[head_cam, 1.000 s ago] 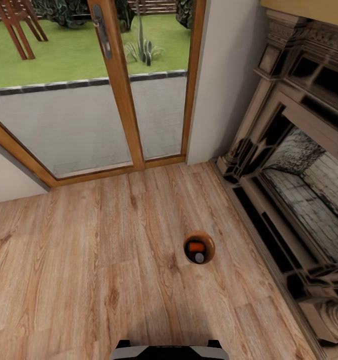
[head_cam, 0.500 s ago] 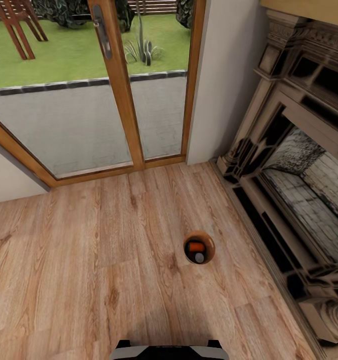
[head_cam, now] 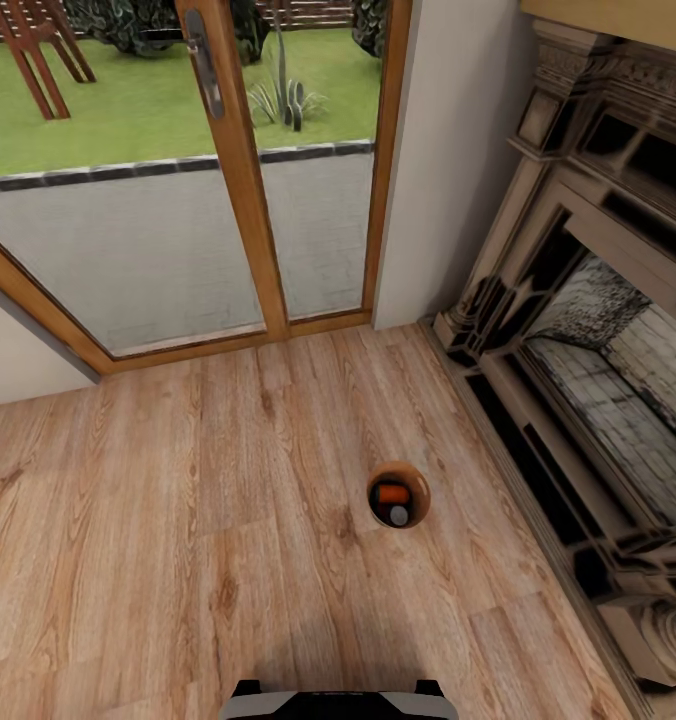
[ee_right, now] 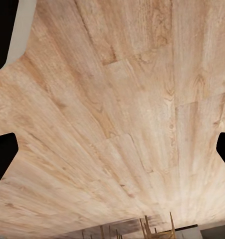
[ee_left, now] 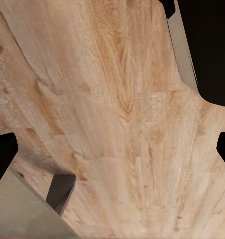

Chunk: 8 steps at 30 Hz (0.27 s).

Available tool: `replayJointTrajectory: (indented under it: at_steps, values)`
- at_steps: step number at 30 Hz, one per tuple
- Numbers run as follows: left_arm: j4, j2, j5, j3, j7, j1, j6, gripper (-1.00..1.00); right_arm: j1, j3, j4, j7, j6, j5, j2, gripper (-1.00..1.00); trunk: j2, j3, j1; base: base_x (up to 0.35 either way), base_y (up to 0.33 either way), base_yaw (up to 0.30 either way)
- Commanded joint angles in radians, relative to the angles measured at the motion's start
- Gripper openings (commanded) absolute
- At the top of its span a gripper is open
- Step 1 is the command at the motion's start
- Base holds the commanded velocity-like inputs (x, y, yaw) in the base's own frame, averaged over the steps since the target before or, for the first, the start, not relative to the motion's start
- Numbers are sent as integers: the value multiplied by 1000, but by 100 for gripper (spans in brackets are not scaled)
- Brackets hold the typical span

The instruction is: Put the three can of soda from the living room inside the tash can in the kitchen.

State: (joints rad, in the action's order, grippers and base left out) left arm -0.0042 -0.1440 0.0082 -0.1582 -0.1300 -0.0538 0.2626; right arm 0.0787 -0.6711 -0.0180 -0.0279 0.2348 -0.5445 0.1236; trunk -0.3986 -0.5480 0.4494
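Floorboards (head_cam: pixel 178 520) of light wood ran across most of my head view, and on them, near the fireplace (head_cam: pixel 598 380) at my right, stood the bin (head_cam: pixel 398 495). I looked almost straight down into its round mouth. Its brown inner wall ringed an orange can (head_cam: pixel 389 494) lying at the bottom, with the grey metal top of a second can (head_cam: pixel 399 515) just beside it; I could not tell that second can's colour. I could not make out a third can in there. The bin stood apart from the fireplace's dark carved base and well apart from the wood-framed glass door (head_cam: pixel 228 170) ahead, beyond which lay a grey paved strip and grass. The robot's own dark base (head_cam: pixel 336 700) edged the bottom of the view.

Through the left wrist camera I saw the same plank floor, with the dark tips of the left gripper (ee_left: pixel 112 149) at the two side edges of the picture, spread wide with nothing between them. The right wrist camera showed the right gripper (ee_right: pixel 112 149) the same way, its tips far apart over bare boards and holding nothing. Some wooden chair legs (ee_right: pixel 157 230) showed faintly at one edge of that picture.
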Motion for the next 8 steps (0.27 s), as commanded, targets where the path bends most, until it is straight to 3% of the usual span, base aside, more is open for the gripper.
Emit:
replayJointTrajectory:
  at_steps: [1, 8]
  values:
    - [0, 0, 1, -7, -7, 0, 1, 100, 0, -8, -2, -3, 6, -5, 1, 100, -1, -1, 1, 0, 0, 0]
    - [0, 0, 1, -7, -7, 0, 1, 100, 0, -8, -2, -3, 6, -5, 1, 100, -1, -1, 1, 0, 0, 0]
